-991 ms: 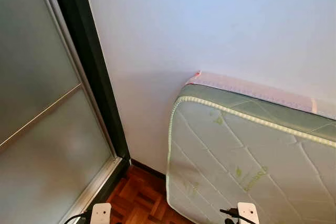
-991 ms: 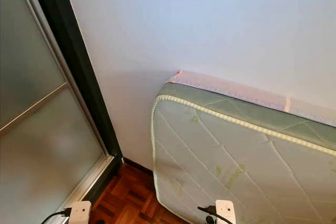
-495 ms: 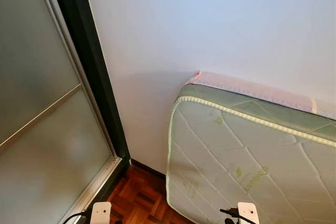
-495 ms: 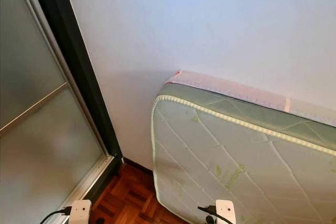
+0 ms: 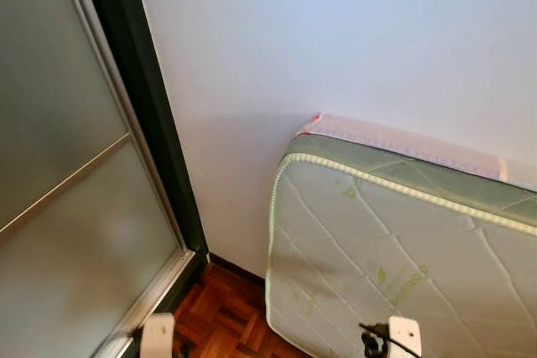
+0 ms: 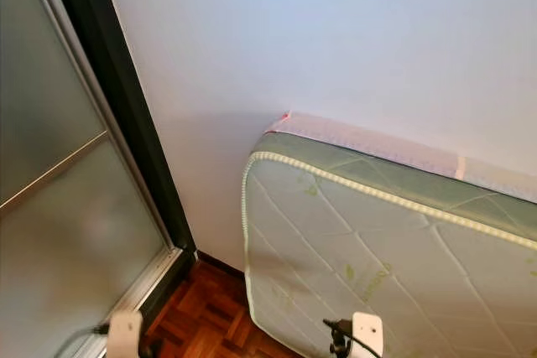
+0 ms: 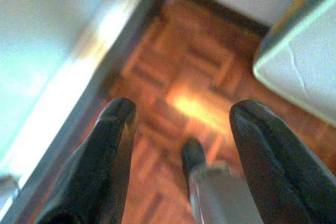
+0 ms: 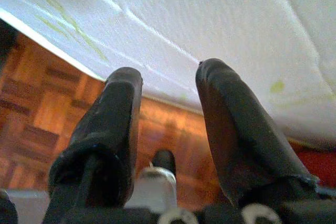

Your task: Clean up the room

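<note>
Mattress point(image 5: 403, 249) standing on edge against the white wall point(image 5: 336, 39), beside the frosted sliding door point(image 5: 59, 207). Left hand point(image 7: 181, 124) open and empty above the wood floor point(image 7: 194, 77); right hand point(image 8: 165, 103) open and empty, near the mattress.

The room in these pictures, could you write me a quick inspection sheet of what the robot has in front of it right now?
Surface: wooden parquet floor, a small patch between door and mattress.
Job's things: nothing seen held or picked out for tidying.
Clutter: nothing seen loose on the floor.
Grippers: left gripper open over the parquet, holding nothing; right gripper open, pointing at the mattress's quilted face, holding nothing.
Cables: a black cable at the right wrist.
Surroundings: quilted white and green mattress standing on edge against the white wall; frosted sliding door with a dark frame to the robot's left.
</note>
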You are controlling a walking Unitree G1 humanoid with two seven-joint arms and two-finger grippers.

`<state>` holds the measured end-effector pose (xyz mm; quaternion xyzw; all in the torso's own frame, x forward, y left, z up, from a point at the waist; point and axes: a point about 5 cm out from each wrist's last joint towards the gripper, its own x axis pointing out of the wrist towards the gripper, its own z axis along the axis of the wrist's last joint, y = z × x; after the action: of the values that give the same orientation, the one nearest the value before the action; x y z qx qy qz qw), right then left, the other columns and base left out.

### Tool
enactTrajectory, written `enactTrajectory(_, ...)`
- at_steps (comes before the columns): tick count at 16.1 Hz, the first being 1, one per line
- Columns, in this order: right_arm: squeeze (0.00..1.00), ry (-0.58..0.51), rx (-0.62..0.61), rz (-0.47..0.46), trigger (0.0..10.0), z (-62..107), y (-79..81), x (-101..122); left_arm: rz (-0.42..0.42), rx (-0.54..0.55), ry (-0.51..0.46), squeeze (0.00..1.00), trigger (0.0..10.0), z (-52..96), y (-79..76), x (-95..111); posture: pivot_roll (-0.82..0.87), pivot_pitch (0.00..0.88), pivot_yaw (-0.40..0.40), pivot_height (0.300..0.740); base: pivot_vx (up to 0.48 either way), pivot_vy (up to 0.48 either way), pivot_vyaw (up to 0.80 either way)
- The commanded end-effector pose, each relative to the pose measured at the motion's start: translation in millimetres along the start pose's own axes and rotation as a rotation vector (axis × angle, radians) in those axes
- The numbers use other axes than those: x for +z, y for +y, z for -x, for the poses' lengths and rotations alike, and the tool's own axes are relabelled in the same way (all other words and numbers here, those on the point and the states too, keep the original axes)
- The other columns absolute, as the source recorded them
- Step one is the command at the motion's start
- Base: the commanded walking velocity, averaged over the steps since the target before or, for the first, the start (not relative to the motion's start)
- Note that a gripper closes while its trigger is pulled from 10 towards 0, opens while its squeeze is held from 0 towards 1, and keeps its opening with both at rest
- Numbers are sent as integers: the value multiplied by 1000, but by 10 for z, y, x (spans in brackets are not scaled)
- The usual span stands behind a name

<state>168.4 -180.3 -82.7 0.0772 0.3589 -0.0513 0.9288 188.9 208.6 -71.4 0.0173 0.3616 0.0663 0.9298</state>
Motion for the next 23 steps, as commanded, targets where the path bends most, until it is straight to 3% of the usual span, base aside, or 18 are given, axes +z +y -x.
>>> enactTrajectory(1, 0, -19, -1, -16, 10000, 7, -13, 9, 3, 12, -64, 0, 10000, -37, 14, 147, -3, 0, -22, 740, 0, 0, 0)
enactTrajectory(3, 0, 18, -7, 29, 10000, 4, -28, -14, -13, -6, -46, 0, 10000, -68, -59, 192, 7, 0, -28, 740, 0, 0, 0)
enactTrajectory(6, 0, 136, -20, 104, 10000, 8, -60, -108, -46, -12, 108, 0, 10000, 16, -66, -132, 4, 0, -31, 740, 0, 0, 0)
enactTrajectory(8, 0, 176, -41, 97, 10000, 16, -77, -148, -30, -12, 137, 0, 10000, 55, -66, -229, 5, 0, -32, 740, 0, 0, 0)
enactTrajectory(23, 0, 211, -61, 91, 10000, 24, -82, -185, -34, -20, 135, 0, 10000, 49, -74, -216, -2, 0, -26, 740, 0, 0, 0)
